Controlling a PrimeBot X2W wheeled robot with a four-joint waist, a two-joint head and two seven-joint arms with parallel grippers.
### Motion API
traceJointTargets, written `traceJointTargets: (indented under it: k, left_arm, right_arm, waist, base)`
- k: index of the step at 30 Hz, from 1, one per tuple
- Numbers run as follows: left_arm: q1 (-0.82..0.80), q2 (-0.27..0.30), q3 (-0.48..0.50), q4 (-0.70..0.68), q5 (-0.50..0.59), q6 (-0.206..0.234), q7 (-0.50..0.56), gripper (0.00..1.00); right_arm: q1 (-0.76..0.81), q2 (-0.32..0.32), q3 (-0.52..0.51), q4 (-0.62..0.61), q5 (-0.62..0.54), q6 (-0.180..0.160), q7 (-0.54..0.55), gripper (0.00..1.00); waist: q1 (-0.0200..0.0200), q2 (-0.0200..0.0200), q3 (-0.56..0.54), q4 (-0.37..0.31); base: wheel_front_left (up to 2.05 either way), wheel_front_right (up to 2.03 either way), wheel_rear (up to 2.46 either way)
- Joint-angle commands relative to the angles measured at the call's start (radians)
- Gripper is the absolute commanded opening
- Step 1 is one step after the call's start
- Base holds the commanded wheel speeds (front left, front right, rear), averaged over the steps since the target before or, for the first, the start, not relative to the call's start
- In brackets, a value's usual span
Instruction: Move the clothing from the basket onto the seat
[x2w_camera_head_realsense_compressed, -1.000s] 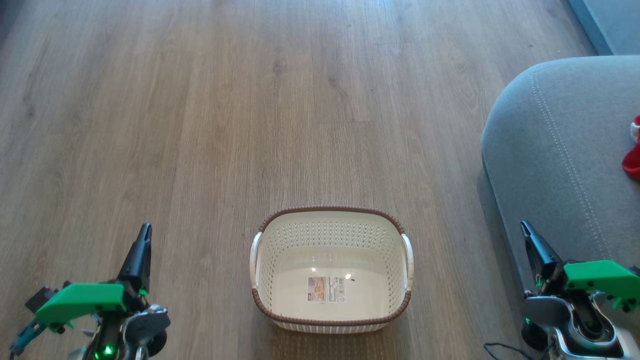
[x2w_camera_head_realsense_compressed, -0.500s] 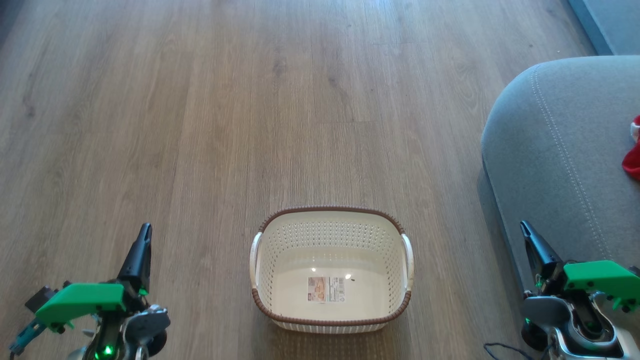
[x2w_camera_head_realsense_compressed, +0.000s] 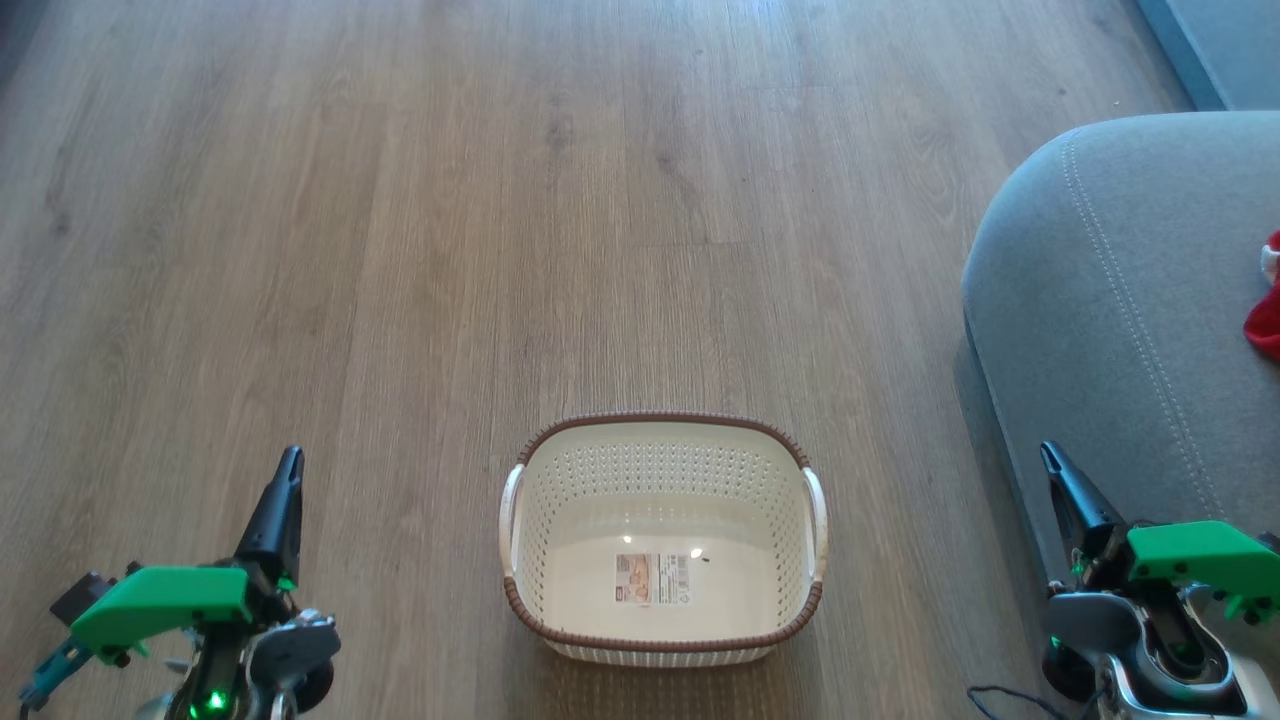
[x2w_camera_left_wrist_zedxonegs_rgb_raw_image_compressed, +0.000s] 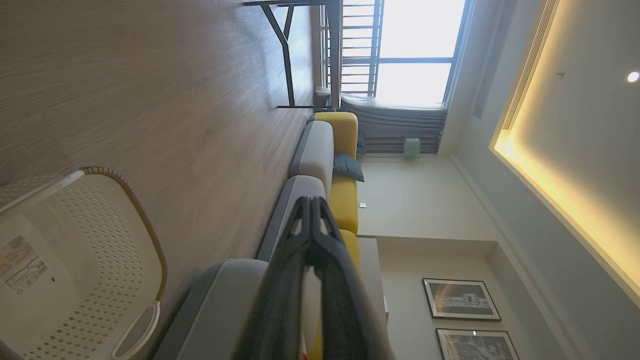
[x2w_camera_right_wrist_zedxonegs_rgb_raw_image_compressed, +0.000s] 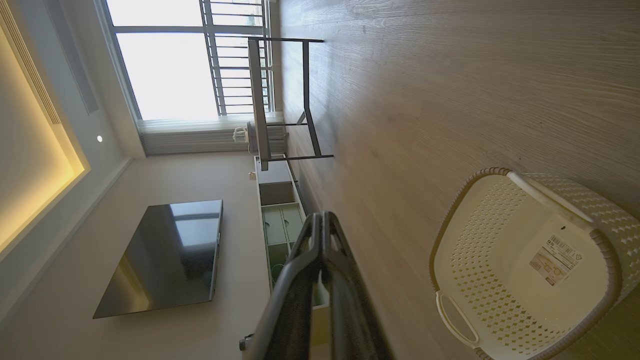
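Flooring: pale brown wood-look planks (x2w_camera_head_realsense_compressed: 420, 220) run across the whole head view.

Item 1, basket (x2w_camera_head_realsense_compressed: 662, 416): cream plastic with perforated walls, a brown braided rim and a white handle on each short side. It stands upright on the floor at 6 o'clock of the head view, between the two grippers and apart from both. A printed label (x2w_camera_head_realsense_compressed: 652, 578) shows on its bottom.

Item 2, seat (x2w_camera_head_realsense_compressed: 1120, 330): a grey upholstered cushion with a rounded corner and a line of pale stitching (x2w_camera_head_realsense_compressed: 1105, 260). It takes up the 3 o'clock side, near the basket but not touching it.

Item 3, clothing (x2w_camera_head_realsense_compressed: 1266, 325): bright red fabric with a scrap of white, lying on the seat at the 3 o'clock frame edge, which cuts it off. It is well apart from the basket.

Item 4, left gripper (x2w_camera_head_realsense_compressed: 290, 458): at 8 o'clock, its dark fingers pressed together to one point and holding nothing, with a green housing (x2w_camera_head_realsense_compressed: 160, 600) behind them.

Item 5, right gripper (x2w_camera_head_realsense_compressed: 1048, 452): at 4 o'clock, fingers likewise together and empty, the tip seen against the seat's near edge.

Background, left wrist view: a yellow-backed sofa (x2w_camera_left_wrist_zedxonegs_rgb_raw_image_compressed: 345, 192), a bright window (x2w_camera_left_wrist_zedxonegs_rgb_raw_image_compressed: 410, 50) and framed prints (x2w_camera_left_wrist_zedxonegs_rgb_raw_image_compressed: 460, 298) on the wall.

Background, right wrist view: a wall-mounted television (x2w_camera_right_wrist_zedxonegs_rgb_raw_image_compressed: 160, 255), a metal-legged table (x2w_camera_right_wrist_zedxonegs_rgb_raw_image_compressed: 280, 100) and a low cabinet (x2w_camera_right_wrist_zedxonegs_rgb_raw_image_compressed: 280, 220).
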Motion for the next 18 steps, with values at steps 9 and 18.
traceJointTargets:
  k: [9, 18]
  left_arm:
    - [-0.056, 0.005, 0.036, -0.035, -0.004, -0.007, 0.007, 0.0]
    - [-0.056, 0.005, 0.036, -0.035, -0.004, -0.007, 0.007, 0.0]
  right_arm:
    - [-0.015, -0.005, 0.016, -0.041, 0.005, 0.007, 0.009, 0.0]
    - [-0.015, -0.005, 0.016, -0.041, 0.004, 0.007, 0.009, 0.0]
  waist:
    - [0.0, 0.0, 0.0, 0.0]
    - [0.0, 0.0, 0.0, 0.0]
  base:
    - [0.0, 0.0, 0.0]
    - [0.0, 0.0, 0.0]
